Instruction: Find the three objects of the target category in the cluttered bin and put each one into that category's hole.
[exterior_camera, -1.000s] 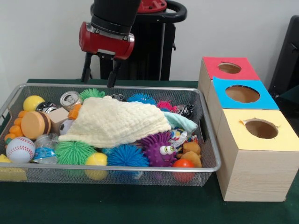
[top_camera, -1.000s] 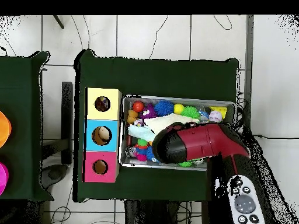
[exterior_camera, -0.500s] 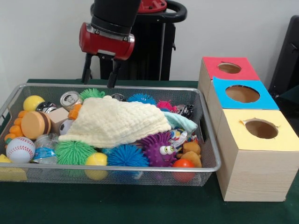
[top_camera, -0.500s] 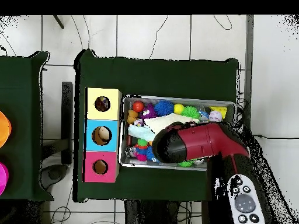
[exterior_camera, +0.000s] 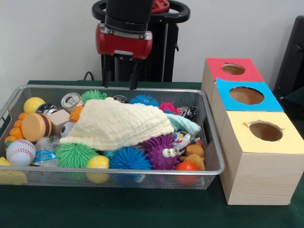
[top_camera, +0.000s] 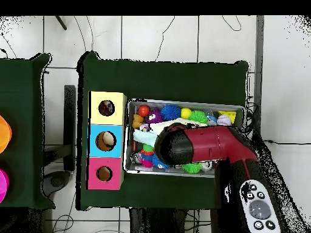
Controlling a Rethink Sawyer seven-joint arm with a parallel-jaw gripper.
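Note:
A wire bin (exterior_camera: 209, 142) holds a jumble of toys under a cream cloth (exterior_camera: 116, 124). Spiky balls show in green (exterior_camera: 76, 155), blue (exterior_camera: 129, 159) and purple with eyes (exterior_camera: 161, 151). A baseball (exterior_camera: 20, 152), yellow balls (exterior_camera: 34, 104) and cans (exterior_camera: 71, 100) lie at the left end. My gripper (exterior_camera: 118, 86) hangs open and empty above the bin's far rim, over the can between the green and blue spiky balls at the back. In the overhead view the red arm (top_camera: 200, 145) covers the bin's middle. Three boxes with holes stand beside the bin: red (exterior_camera: 232, 69), blue (exterior_camera: 246, 95), yellow (exterior_camera: 265, 131).
The bin (top_camera: 130, 167) sits on a dark green table (top_camera: 164, 79). The row of boxes (top_camera: 106, 139) stands close against the bin's end. An orange ball (exterior_camera: 186, 167) and a brown toy (exterior_camera: 194, 154) lie in the near corner by the yellow box.
My gripper has shifted sideways along the bin's far rim, toward the boxes. It stays open. Nothing in the bin has moved.

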